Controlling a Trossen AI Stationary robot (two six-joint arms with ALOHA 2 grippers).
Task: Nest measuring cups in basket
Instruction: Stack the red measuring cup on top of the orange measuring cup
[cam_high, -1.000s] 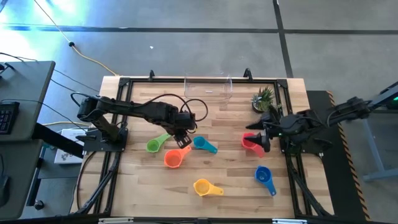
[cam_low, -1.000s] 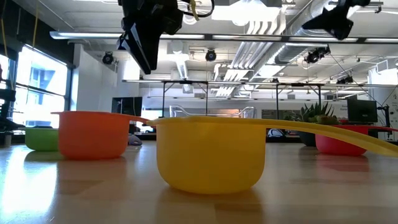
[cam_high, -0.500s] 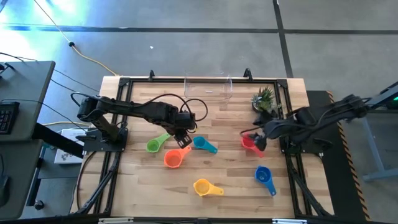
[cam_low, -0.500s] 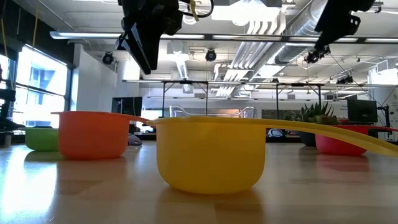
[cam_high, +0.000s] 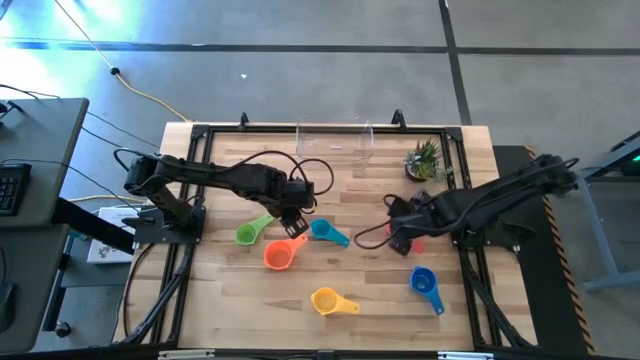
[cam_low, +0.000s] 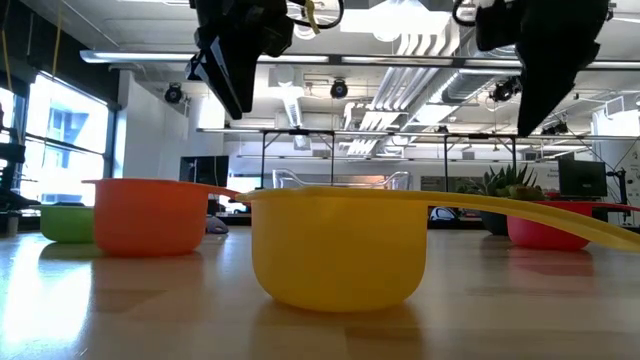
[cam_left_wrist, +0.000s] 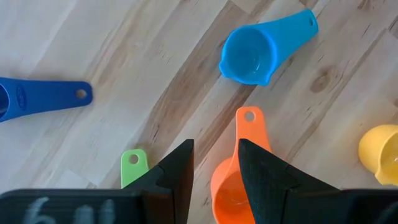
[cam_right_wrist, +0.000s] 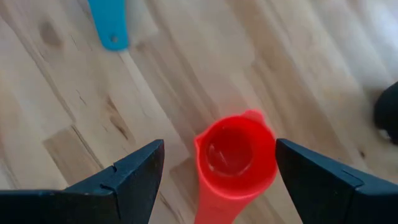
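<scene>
Six cups rest on their bases on the table: green (cam_high: 245, 234), orange (cam_high: 278, 254), teal (cam_high: 325, 232), yellow (cam_high: 327, 300), blue (cam_high: 424, 283) and red (cam_high: 413, 241). A blue-violet handle (cam_left_wrist: 46, 96) shows only in the left wrist view. The clear basket (cam_high: 335, 140) stands at the far edge. My left gripper (cam_high: 293, 216) hovers between the green handle (cam_left_wrist: 134, 165) and the orange handle (cam_left_wrist: 250, 127), fingers narrowly open. My right gripper (cam_high: 397, 238) hangs wide open above the red cup (cam_right_wrist: 236, 158), one finger on each side, not touching.
A small potted plant (cam_high: 424, 158) stands at the far right, beside the basket. A black frame (cam_high: 190, 180) runs around the tabletop. In the low view the yellow cup (cam_low: 340, 250) fills the foreground. Bare wood lies at the middle (cam_high: 360, 200) and near left (cam_high: 230, 300).
My right gripper has come down lower over the red cup. The cups have stayed where they were.
</scene>
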